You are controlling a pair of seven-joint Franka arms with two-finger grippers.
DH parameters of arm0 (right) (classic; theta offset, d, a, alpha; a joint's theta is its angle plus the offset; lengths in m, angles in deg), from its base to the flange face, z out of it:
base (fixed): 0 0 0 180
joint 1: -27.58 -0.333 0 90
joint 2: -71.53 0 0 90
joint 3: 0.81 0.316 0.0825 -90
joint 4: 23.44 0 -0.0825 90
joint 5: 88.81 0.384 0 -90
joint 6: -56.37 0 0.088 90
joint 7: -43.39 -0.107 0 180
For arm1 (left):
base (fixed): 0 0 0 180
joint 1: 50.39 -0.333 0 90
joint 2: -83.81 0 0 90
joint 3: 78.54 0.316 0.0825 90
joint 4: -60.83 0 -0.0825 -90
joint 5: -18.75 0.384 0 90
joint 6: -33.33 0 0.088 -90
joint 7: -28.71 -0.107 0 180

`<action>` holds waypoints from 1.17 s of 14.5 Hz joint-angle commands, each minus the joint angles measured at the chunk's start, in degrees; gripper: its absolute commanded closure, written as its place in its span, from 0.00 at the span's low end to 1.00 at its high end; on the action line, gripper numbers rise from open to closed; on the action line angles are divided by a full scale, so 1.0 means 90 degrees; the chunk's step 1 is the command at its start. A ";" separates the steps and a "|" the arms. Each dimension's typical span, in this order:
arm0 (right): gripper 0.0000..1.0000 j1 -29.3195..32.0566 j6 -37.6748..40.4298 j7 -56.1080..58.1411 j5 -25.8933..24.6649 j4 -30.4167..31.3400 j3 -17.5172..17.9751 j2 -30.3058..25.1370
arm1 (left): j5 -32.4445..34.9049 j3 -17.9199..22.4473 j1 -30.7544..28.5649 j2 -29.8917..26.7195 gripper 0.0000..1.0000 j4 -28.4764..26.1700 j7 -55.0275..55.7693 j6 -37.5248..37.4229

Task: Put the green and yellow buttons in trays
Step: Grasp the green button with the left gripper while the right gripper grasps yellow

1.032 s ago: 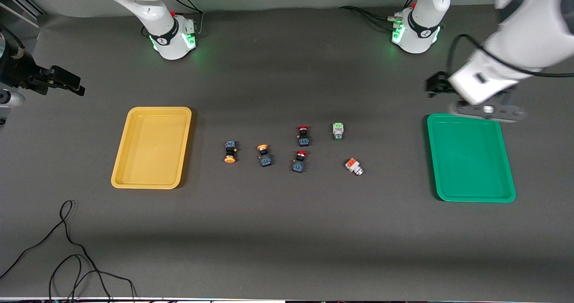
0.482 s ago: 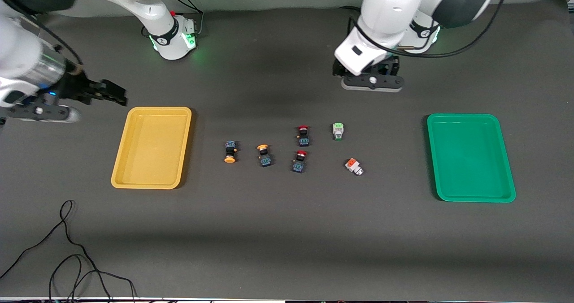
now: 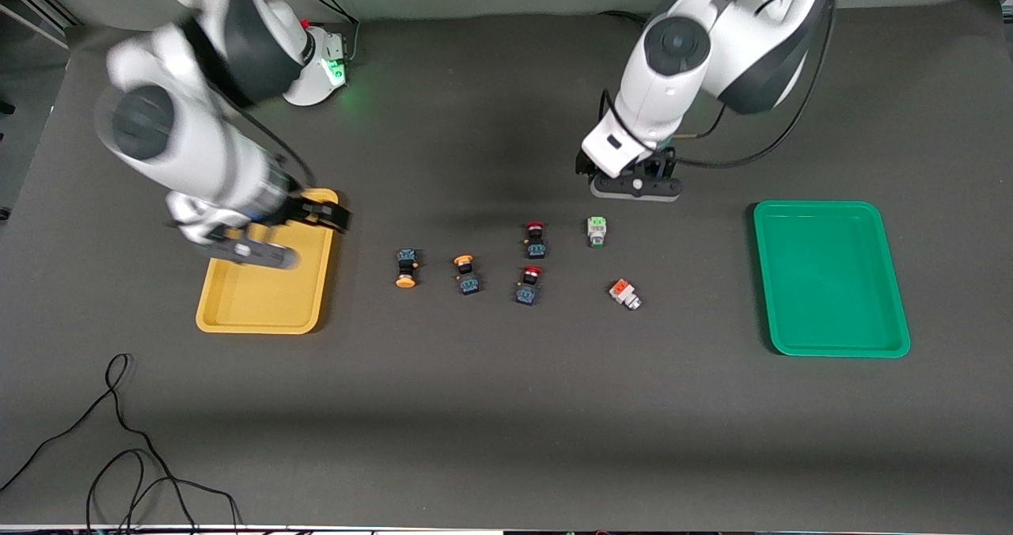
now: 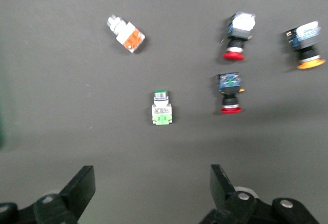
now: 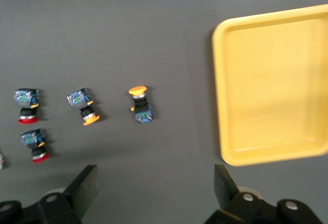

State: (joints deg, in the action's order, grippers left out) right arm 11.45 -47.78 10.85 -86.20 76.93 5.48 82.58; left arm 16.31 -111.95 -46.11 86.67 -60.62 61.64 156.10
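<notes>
Table cover: matt dark grey, cloth-like. Yellow tray and green tray: smooth, slightly glossy plastic. Arm shells: glossy white plastic. Red button caps: shiny plastic. Cables: black, rubbery.

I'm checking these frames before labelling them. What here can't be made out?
- Front view: the right tool over the yellow tray is smeared by motion.
- Front view: the left tool, over the table near the pale-green button, has its fingers hidden under its own wrist.
- Left wrist view: the yellow-capped button is blurred.
</notes>
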 commanded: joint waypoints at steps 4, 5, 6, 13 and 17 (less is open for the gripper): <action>0.00 -0.0473 -0.2671 -0.0427 0.0081 0.1610 -0.0064 0.0762 | 0.0631 0.0079 0.0051 0.1204 0.00 -0.0559 0.0265 0.1640; 0.00 -0.0502 -0.3005 -0.0437 0.0081 0.1709 -0.0064 0.0977 | 0.0932 0.0079 0.0070 0.1399 0.00 -0.0569 0.0489 0.1777; 0.00 -0.0618 -0.3337 -0.0437 0.0081 0.1777 -0.0084 0.1201 | 0.1351 0.0079 0.0061 0.1672 0.00 -0.0549 0.0820 0.1934; 0.06 -0.0844 -0.4453 -0.0427 0.0023 0.1993 -0.0152 0.1926 | 0.2126 0.0118 0.0080 0.2641 0.00 -0.0364 0.1429 0.2394; 0.27 -0.0844 -0.4590 -0.0417 0.0003 0.2032 -0.0152 0.1965 | 0.2136 0.0176 0.0207 0.2797 0.00 -0.0335 0.1477 0.2452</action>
State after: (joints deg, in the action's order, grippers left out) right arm 4.76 -87.85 8.04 -86.15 94.88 4.89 100.26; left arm 34.02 -111.37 -45.99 110.49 -64.69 72.69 177.46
